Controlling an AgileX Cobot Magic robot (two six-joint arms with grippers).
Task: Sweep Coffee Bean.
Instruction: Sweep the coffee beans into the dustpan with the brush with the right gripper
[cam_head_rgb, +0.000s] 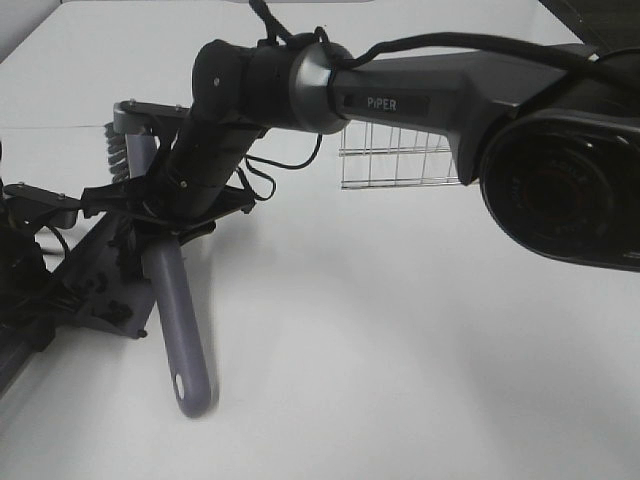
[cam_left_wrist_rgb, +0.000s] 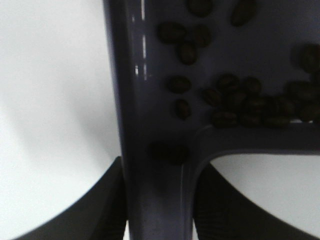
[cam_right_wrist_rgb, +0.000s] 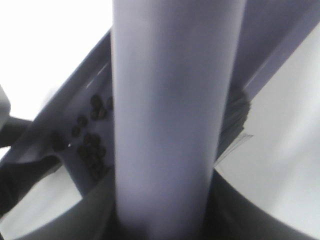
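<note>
Beans in the pan, both jaws holding tools.
The beans (cam_left_wrist_rgb: 223, 119) lie heaped inside the pan (cam_left_wrist_rgb: 150, 100) by its back wall, just past the left jaws, which pinch the pan's handle. The right jaws pinch the brush (cam_right_wrist_rgb: 170, 100) handle; the beans lie below it, well apart from those jaws.

The right arm (cam_head_rgb: 450, 95) has a dark grey moulded link with a white "PiPER" marking (cam_head_rgb: 389, 103). Dark parts join it to matte black joint housings (cam_head_rgb: 225, 75). Black cables (cam_head_rgb: 450, 42) run externally along the link. The left tool (cam_left_wrist_rgb: 160, 215) has black, curved-edged fingers (cam_left_wrist_rgb: 85, 215).
</note>
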